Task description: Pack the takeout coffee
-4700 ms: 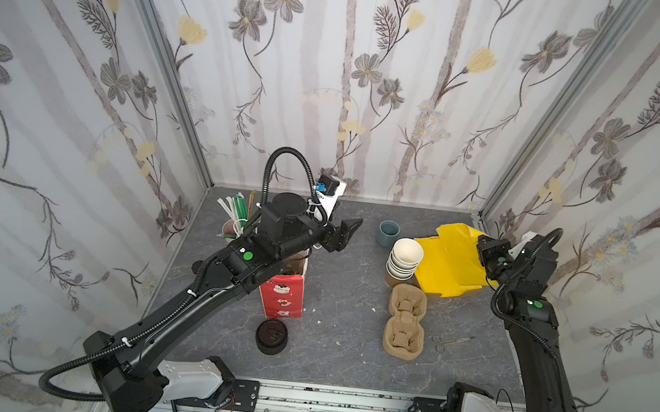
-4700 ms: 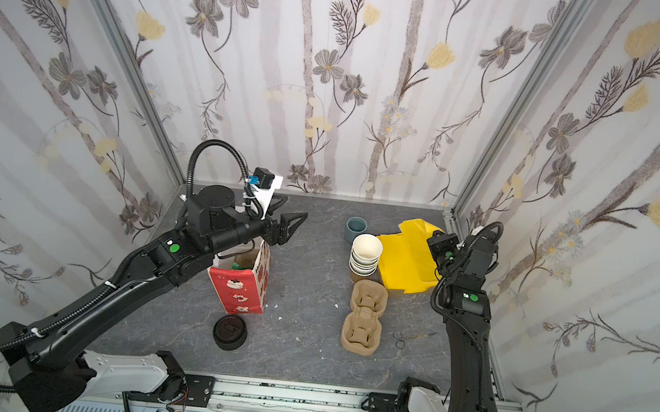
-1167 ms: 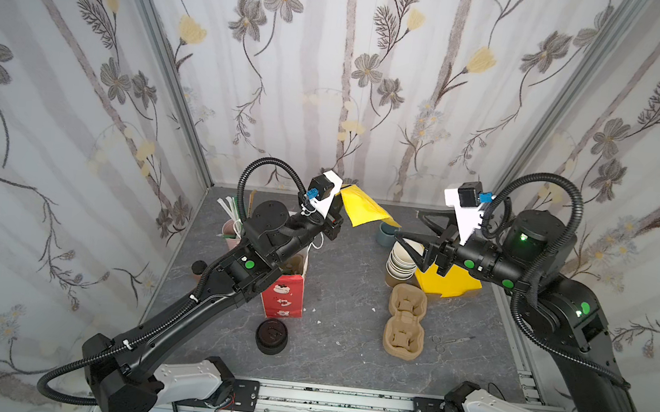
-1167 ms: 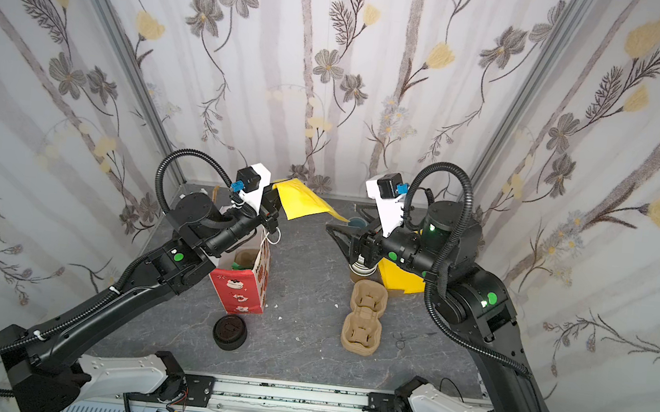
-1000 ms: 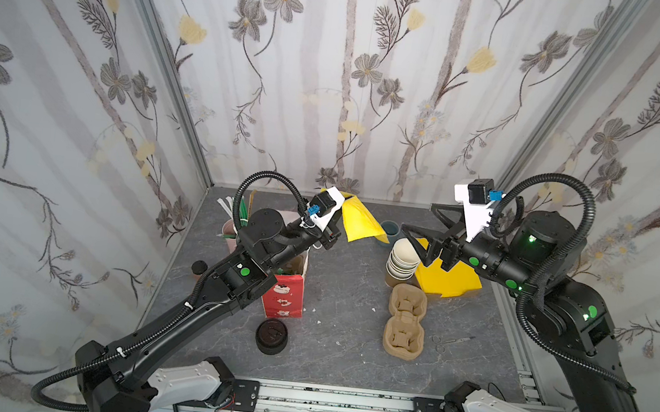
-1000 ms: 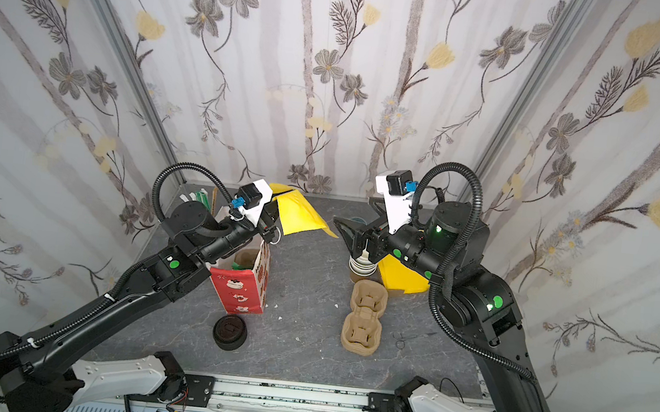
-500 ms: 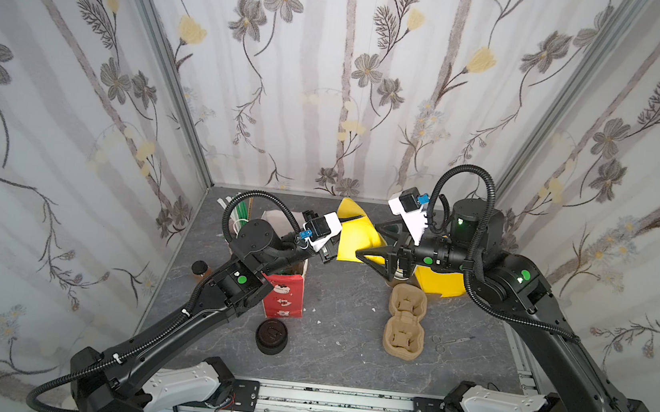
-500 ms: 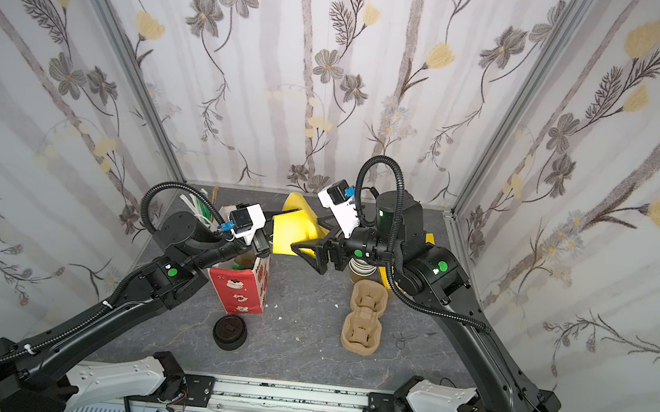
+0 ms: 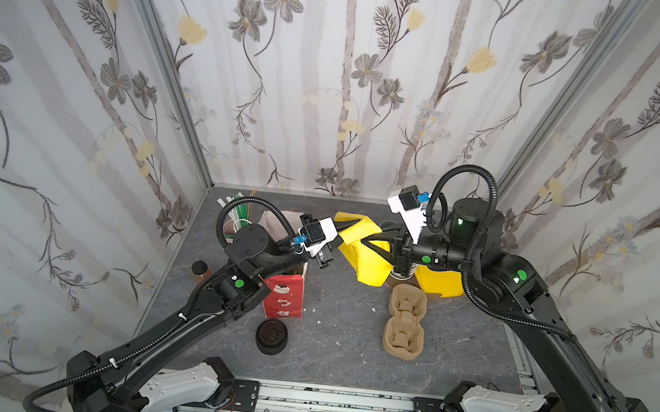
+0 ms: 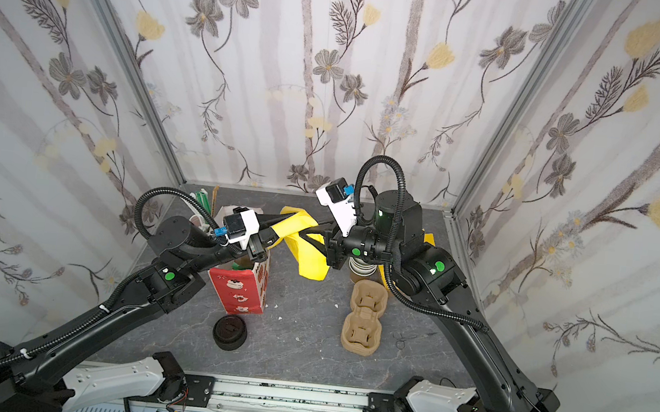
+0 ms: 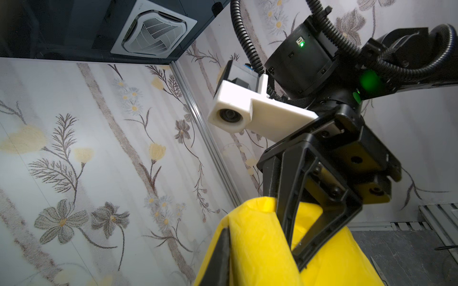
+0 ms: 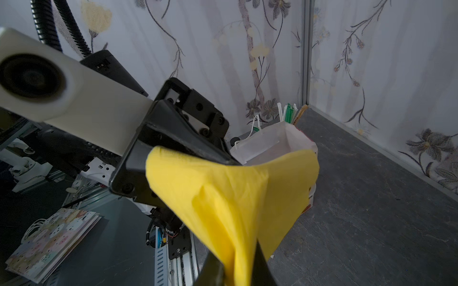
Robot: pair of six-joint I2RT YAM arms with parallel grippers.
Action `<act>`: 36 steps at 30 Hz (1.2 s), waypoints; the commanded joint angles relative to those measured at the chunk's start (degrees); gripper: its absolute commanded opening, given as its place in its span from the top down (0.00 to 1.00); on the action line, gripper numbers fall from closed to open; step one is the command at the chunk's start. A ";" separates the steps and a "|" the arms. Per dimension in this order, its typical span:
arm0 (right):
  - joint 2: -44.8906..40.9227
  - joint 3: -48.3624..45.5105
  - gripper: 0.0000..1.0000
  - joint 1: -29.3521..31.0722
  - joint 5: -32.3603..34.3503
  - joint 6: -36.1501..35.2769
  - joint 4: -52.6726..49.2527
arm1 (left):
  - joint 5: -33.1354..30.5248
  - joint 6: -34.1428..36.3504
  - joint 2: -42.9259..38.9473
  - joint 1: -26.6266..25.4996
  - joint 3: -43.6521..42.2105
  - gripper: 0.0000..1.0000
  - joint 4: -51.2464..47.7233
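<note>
in both top views the two arms meet above the back of the table (image 9: 326, 340) (image 10: 295, 358). a yellow bag (image 9: 368, 265) (image 10: 310, 261) hangs in the air between them. the left gripper (image 9: 341, 233) (image 10: 276, 228) is at the bag's top edge and the right gripper (image 9: 361, 241) (image 10: 303, 234) is just beside it on the same edge. in a top view the coffee cup (image 9: 200, 270), brown-sided with a black lid, stands upright on the table near the left wall. it is just beside the left arm and well apart from the yellow bag. a red paper bag (image 9: 284, 300) (image 10: 242, 289) stands below the left wrist, with a black stack of lids (image 9: 272, 336) (image 10: 229, 332) in front of it. a brown cup carrier (image 9: 406, 321) (image 10: 364, 319) lies right of the middle.

in the left wrist view one finger (image 11: 223, 252) of the left gripper lies against a fold of the yellow bag (image 11: 257, 247). the other finger is out of frame, so i cannot tell whether these jaws pinch or stand apart. opposite, the right gripper (image 11: 298, 265) has its jaws closed to a point on the bag's rim.

in the right wrist view the right gripper (image 12: 235, 272) clamps the yellow bag (image 12: 223, 198) between its two fingers. the bag stretches across to the left gripper (image 12: 235, 163), whose tips meet its far corner. the red paper bag (image 12: 272, 146) stands open behind, with straws (image 12: 287, 112) beyond it.
</note>
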 commanded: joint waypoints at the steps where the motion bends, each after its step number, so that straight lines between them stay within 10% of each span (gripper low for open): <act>1: -0.26 -0.14 0.94 0.03 1.84 0.24 3.56 | -1.50 0.09 -0.98 -0.04 -0.65 0.44 2.56; 11: -0.01 2.47 1.00 0.07 18.51 -0.09 3.10 | -15.67 -3.97 -12.89 -0.13 -10.14 0.20 2.43; 24: 5.56 2.23 1.00 9.30 19.52 16.08 21.62 | -68.44 -34.27 -34.98 -0.12 -18.85 0.23 -19.24; 31: 13.58 0.58 1.00 17.70 26.64 28.14 34.13 | -74.41 -44.44 -43.19 -0.12 -20.63 0.27 -28.54; 36: 18.61 2.76 1.00 21.44 43.43 36.97 29.59 | -76.05 -49.91 -45.58 -0.13 -20.99 0.29 -34.50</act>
